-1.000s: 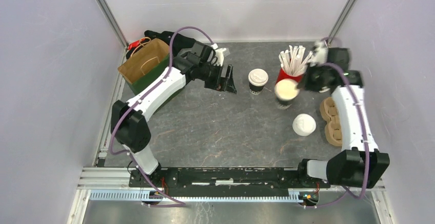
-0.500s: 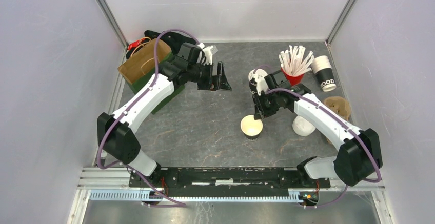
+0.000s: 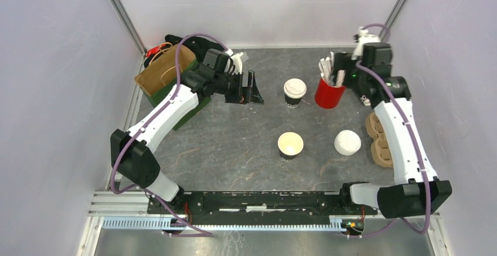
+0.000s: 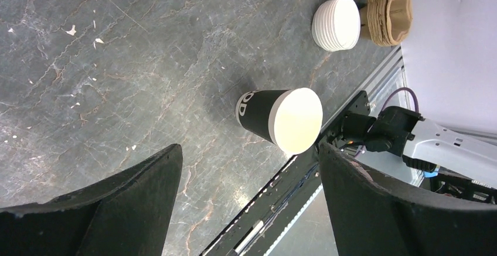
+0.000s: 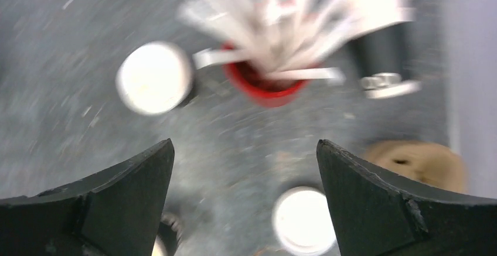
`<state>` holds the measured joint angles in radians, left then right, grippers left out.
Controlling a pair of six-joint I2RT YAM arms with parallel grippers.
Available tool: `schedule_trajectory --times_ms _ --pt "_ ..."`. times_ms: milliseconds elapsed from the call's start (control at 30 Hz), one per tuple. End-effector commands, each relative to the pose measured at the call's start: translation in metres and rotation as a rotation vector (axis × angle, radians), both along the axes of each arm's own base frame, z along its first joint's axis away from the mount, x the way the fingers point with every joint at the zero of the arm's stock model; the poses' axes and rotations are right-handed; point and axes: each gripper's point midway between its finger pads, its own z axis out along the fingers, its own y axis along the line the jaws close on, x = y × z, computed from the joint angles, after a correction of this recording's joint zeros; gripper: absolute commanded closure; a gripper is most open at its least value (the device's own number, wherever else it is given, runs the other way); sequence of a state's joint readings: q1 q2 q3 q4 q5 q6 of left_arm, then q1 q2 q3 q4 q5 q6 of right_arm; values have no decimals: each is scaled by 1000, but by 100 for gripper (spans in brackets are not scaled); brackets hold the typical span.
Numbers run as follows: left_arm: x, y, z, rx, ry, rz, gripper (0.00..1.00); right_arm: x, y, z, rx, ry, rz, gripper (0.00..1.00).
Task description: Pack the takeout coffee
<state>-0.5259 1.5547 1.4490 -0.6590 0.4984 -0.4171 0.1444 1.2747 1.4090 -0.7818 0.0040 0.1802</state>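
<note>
Worktop (image 3: 223,150), dark grey with a stone pattern; we list its contents from the left.

1. Brown paper bag (image 3: 166,67), far left corner, mouth open, its outer side green.
2. Left gripper (image 3: 253,89), just right of the bag and held above the worktop. We record the jaws as spread, with nothing between them. Its wrist camera looks down past both fingers (image 4: 117,203) at item 3.
3. Lidless cup (image 3: 290,145), dark paper with pale markings and a cream inside. It stands upright in the middle of the worktop, touching nothing.
4. Lidded coffee cup (image 3: 295,92), dark paper under a round white lid. It stands upright at the far middle, well apart from the left gripper and near item 5, not touching it.
5. Red cup (image 3: 329,94), holding a bunch of white sticks (image 3: 327,68).
6. Stack of white lids (image 3: 347,142), right of item 3 and apart from it.
7. Right gripper (image 5: 245,144), over the far right corner behind the red cup. We note its jaws wide apart and empty; its wrist view is blurred.
8. Dark cup stack (image 5: 384,62), seen blurred just beside the red cup.
9. Cardboard cup carriers (image 3: 378,142), at the right edge.
</note>
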Motion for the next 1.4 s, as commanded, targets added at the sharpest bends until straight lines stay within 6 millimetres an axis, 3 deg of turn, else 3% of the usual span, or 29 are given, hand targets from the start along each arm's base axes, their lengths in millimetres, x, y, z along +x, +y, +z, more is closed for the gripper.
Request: schedule_trajectory --times_ms 0,100,200,300,367,500,633,767,867,1100,1267,1367 --pt "0 2 7 18 -52 -34 8 23 -71 22 -20 -88 -311 2" --pt "-2 2 1 30 -46 -58 8 34 -93 19 -36 -63 -365 2" --pt "0 3 -1 50 -54 -66 8 33 -121 4 -69 -2 -429 2" --pt "0 5 -1 61 -60 -70 8 34 -159 -12 -10 24 -562 2" --pt "-1 5 -3 60 -52 -75 8 47 -171 -22 36 32 -590 2" --pt "-2 2 -11 61 -30 -92 8 90 -176 -46 98 66 -591 2" --pt "0 0 -12 57 -27 -100 8 133 -188 -46 142 28 -626 2" --pt "-1 1 -15 68 -22 -103 8 163 -192 -64 159 -9 -531 2" --pt "2 3 -17 86 -25 -98 8 184 -175 -89 224 4 -354 6" --pt "4 6 -20 107 -10 -77 8 198 -163 -130 230 24 -140 7" --pt "7 6 -19 114 2 -58 8 202 -176 -136 224 5 -133 7" --pt "9 4 -19 116 12 -51 8 203 -188 -151 170 34 -125 7"
